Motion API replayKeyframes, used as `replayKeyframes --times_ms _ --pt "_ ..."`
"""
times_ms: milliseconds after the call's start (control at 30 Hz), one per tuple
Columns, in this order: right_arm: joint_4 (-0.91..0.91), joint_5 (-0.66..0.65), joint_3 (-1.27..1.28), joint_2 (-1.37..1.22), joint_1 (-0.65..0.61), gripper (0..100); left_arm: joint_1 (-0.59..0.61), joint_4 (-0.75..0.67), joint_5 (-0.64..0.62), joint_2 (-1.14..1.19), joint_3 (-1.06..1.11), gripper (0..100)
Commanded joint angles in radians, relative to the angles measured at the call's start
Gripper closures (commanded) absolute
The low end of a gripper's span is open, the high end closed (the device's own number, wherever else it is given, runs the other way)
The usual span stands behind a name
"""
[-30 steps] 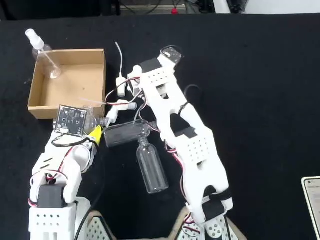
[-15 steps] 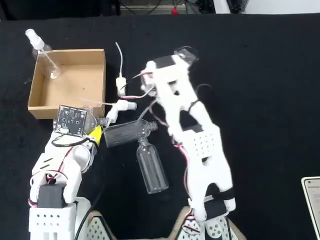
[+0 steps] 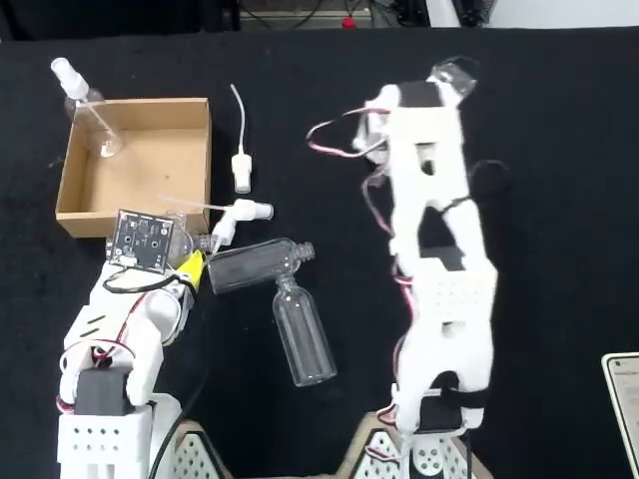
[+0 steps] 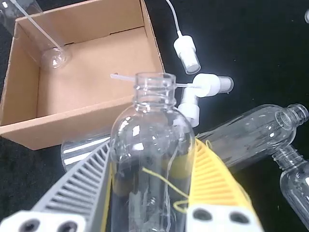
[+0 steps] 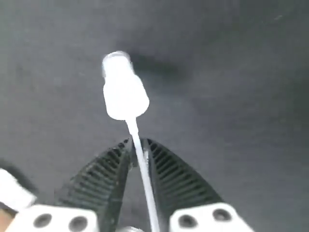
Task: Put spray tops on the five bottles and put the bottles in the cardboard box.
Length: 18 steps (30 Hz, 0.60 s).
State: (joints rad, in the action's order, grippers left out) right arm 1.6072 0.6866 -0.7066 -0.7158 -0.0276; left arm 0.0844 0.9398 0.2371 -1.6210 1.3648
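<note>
The left gripper (image 4: 150, 149) clasps a clear, uncapped plastic bottle (image 4: 149, 121) just beside the brown cardboard box (image 3: 85, 224). The right gripper (image 5: 137, 145) pinches the thin tube of a white spray top (image 5: 123, 94) — apparently above the black tabletop (image 3: 539, 150), well apart from that bottle.

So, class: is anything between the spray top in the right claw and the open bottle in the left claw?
Nothing visible blocks the held white spray top. The neck of the clear plastic bottle is bare; three loose spray tops lie on the black cloth between, likely below the path.
</note>
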Motion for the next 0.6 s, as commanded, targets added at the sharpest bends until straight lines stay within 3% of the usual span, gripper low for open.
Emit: replayKeyframes --times_ms 0,100,167,467,567 --pt "0.121 -0.299 -0.012 0.065 0.041 98.8 -0.015 -0.006 -0.005 -0.012 -0.015 91" --pt "0.158 -0.563 0.096 0.031 0.048 98.8 -0.015 -0.008 -0.005 -0.012 -0.015 91" --pt "0.146 -0.667 0.196 0.013 0.072 98.8 -0.015 -0.008 -0.005 -0.012 -0.015 91" --pt "0.135 -0.844 0.338 0.159 0.163 98.0 -0.015 -0.068 -0.005 -0.012 0.031 91" --pt "0.13 -0.878 0.409 0.275 0.149 91.0 -0.015 -0.08 -0.005 -0.012 0.042 91"
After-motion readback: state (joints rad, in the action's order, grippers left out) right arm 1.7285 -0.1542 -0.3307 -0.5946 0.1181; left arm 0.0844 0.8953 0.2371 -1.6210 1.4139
